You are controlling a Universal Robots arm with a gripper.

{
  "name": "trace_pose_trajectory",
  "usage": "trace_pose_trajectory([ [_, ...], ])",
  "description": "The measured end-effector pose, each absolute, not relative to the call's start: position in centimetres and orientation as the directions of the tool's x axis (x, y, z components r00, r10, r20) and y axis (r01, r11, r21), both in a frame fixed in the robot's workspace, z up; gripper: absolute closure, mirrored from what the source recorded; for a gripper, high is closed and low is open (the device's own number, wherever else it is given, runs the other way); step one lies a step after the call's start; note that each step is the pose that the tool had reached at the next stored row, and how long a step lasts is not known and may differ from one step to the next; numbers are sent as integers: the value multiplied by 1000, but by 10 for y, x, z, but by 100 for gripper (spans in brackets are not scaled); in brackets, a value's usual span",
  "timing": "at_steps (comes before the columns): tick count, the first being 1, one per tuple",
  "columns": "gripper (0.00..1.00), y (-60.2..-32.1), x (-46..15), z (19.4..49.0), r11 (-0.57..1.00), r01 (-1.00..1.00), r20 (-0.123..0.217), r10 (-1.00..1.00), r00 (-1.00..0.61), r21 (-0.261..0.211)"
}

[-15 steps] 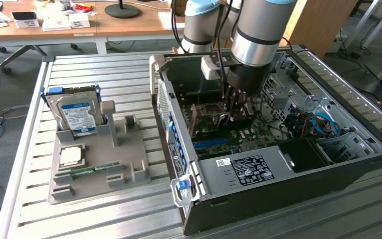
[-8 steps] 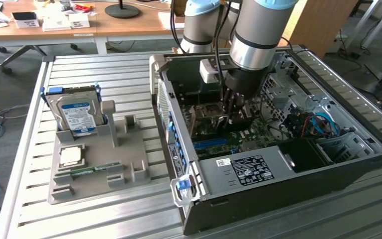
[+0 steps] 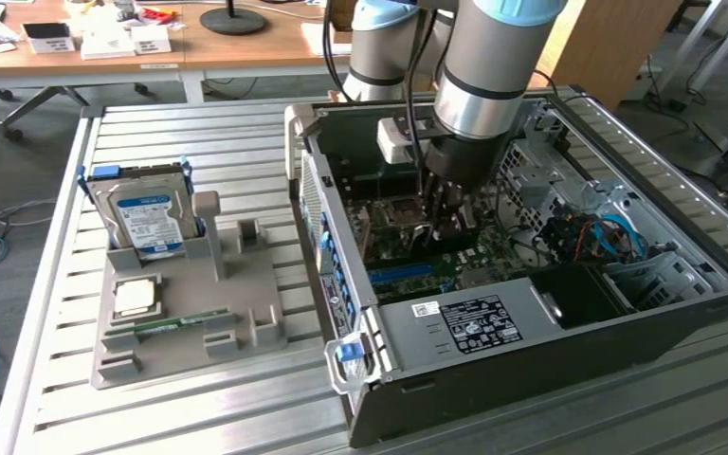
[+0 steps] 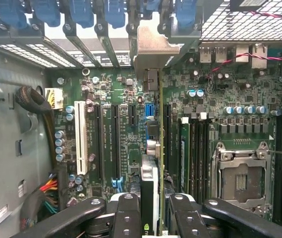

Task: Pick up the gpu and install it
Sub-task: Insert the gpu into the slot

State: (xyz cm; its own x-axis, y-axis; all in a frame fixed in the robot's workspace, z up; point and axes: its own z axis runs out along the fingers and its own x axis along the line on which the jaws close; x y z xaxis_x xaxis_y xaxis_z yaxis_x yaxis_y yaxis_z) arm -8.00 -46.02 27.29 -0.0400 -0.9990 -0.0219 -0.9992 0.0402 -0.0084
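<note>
End effector (image 4: pixel 150 218), clenched on the gpu (image 4: pixel 154 163) held edge-on between its fingers, hangs inside the computer case (image 3: pixel 667 313) over the motherboard (image 4: pixel 106 89); lowering should stay vertical, card edge aligned with the slot directly below, bracket toward the rear openings.

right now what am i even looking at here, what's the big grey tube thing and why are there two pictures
The grey tube is a robot arm. It reaches down into an open computer case lying on a slatted metal table.

One picture comes from a camera standing off to the side. The other comes from a camera on the arm's wrist, looking past the black gripper at the green motherboard.

The gripper is shut on the gpu, a thin card seen edge-on, held upright over the motherboard's long slots.

Beside the case, a grey holder carries a hard drive with a blue label, a square processor chip and a memory stick.
</note>
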Motion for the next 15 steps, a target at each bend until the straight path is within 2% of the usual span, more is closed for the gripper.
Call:
trace_pose_trajectory([
  [15,73,-461,-86,270,40,-999,-21,-999,-40,-8],
])
